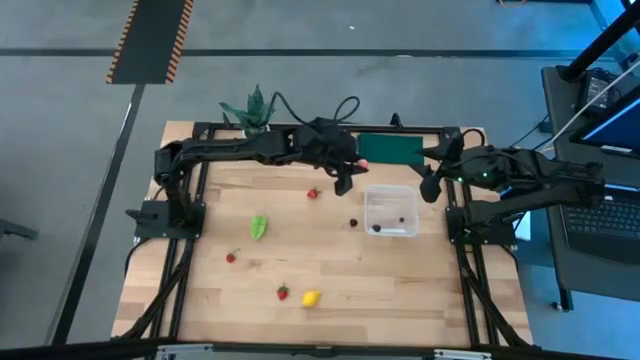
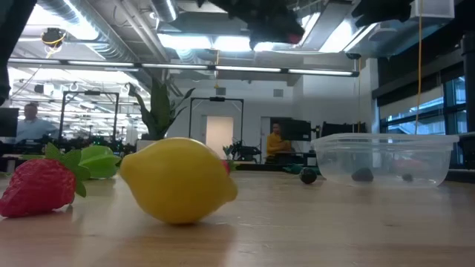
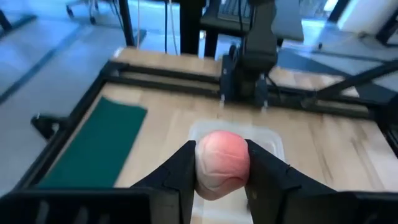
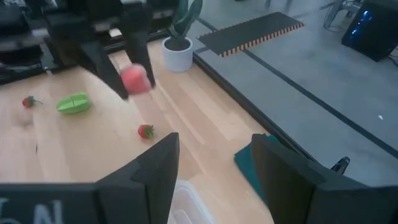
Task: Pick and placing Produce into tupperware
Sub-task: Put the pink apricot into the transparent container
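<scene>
1. You have the left gripper (image 3: 222,171) pinched on the round pink fruit (image 3: 222,163), held in the air just beside the small clear square plastic tupperware (image 1: 390,212), on the side toward the flat dark green rectangle (image 1: 388,148). The left wrist view shows the box ahead of and below the fruit, so I judge this piece to be on its way in but not yet released.

2. Your right gripper (image 4: 211,165) waits near the tupperware's other side with its fingers spread and nothing between them.

3. Already in the tupperware: two small dark pieces, probably dark berries (image 1: 377,227), lying on its floor in the high and low views. One more dark berry (image 1: 353,222) sits on the wooden table (image 1: 330,255) just outside the box wall.

4. Left on the table for you to collect:
   - a small red berry (image 1: 313,193) near the left gripper
   - the green leafy piece (image 1: 259,227) toward the middle
   - a red berry (image 1: 231,257) near the leafy piece
   - a third red berry (image 1: 283,292) just beside the yellow lemon (image 1: 311,298) at the near edge

5. By my count most of the job remains: two pieces in, one in hand, six still out.
</scene>
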